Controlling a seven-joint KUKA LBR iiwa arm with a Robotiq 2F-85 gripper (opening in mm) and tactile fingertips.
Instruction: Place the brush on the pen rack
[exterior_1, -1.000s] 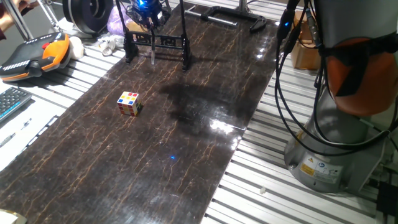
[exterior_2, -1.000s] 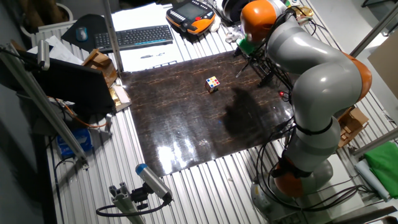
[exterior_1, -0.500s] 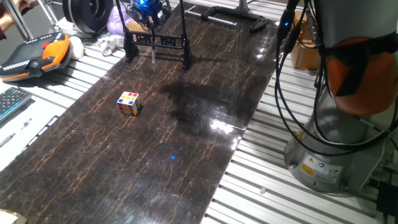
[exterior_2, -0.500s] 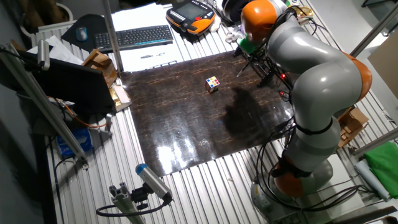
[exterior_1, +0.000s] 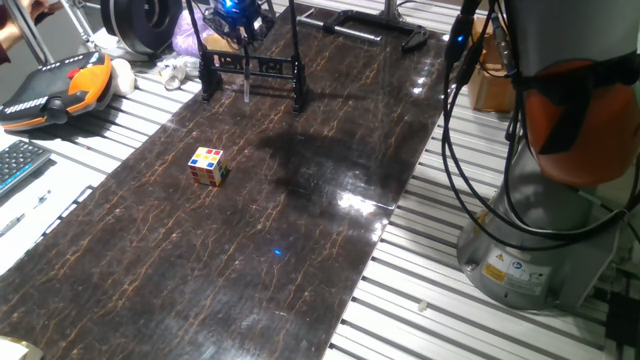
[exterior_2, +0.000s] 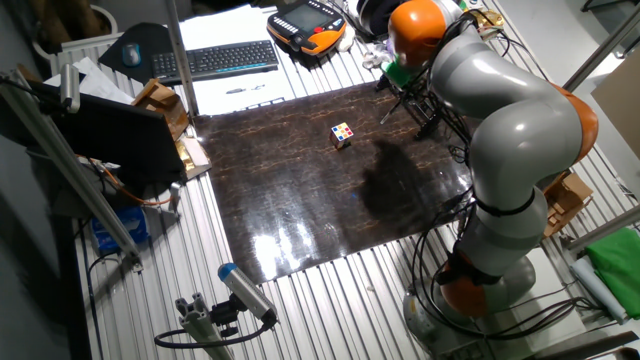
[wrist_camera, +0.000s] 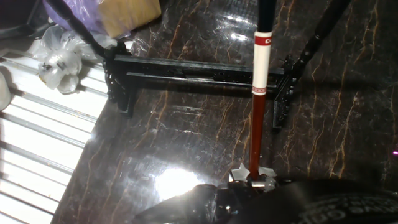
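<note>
My gripper (exterior_1: 236, 14) is at the far end of the dark marble-patterned table, at the pen rack (exterior_1: 252, 68), a tall black frame of legs and bars. It is shut on the brush (wrist_camera: 256, 106), which has a red-brown shaft, a white band and a dark end. In the hand view the brush runs from the gripper (wrist_camera: 251, 180) straight across the rack's horizontal bars (wrist_camera: 186, 67). In one fixed view its pale tip (exterior_1: 245, 90) hangs in front of the rack. In the other fixed view the arm hides most of the rack (exterior_2: 428, 108).
A multicoloured cube (exterior_1: 208, 166) sits left of the table's middle, also seen in the other fixed view (exterior_2: 342, 135). A black bar-shaped handle (exterior_1: 375, 24) lies at the far edge. An orange pendant (exterior_1: 62, 86), a keyboard (exterior_2: 215, 60) and crumpled plastic (wrist_camera: 59, 55) lie off the table.
</note>
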